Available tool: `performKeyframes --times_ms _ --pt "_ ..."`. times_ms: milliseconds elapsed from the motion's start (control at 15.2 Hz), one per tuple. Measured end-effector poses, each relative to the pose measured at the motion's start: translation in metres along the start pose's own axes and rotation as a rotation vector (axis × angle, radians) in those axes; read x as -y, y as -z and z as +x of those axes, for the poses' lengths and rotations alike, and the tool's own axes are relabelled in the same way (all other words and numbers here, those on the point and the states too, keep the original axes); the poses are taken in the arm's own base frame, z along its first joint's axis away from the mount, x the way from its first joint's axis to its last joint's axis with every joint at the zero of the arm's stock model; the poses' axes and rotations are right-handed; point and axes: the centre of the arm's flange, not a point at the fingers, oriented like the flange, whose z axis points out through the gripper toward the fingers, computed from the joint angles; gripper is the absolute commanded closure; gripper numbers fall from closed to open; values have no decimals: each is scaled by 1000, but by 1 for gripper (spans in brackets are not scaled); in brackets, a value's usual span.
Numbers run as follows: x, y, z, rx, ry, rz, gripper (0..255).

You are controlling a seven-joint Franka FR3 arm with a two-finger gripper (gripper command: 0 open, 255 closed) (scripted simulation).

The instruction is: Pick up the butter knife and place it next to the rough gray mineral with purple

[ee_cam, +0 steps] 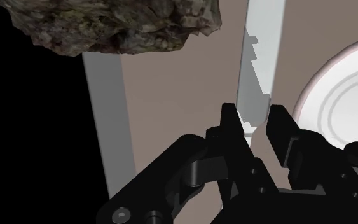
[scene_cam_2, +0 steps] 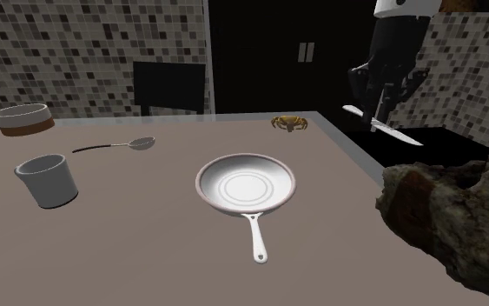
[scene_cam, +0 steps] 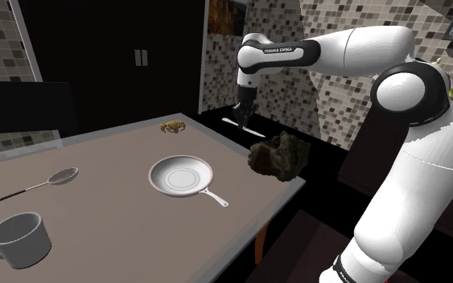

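My gripper is shut on the butter knife and holds it in the air above the table, between its edge and the pan. The pale blade slants out below the fingers. In the wrist view the serrated knife is clasped between the two black fingertips of the gripper. The rough grey-brown rock sits on the table's edge on the shoulder view's right, nearer the stand than the knife. It looms large in the second exterior view and lies beyond the gripper in the wrist view.
On the brown table lie a white frying pan, a grey mug, a long-handled spoon and a small brown crab-like object. A bowl stands at the far corner. A dark chair stands behind the table.
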Motion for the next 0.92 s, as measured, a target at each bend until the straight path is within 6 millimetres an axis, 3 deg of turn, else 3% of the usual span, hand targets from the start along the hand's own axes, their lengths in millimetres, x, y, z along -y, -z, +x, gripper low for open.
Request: performKeyframes --times_ms 924 --pt "-3 -74 6 0 0 0 255"
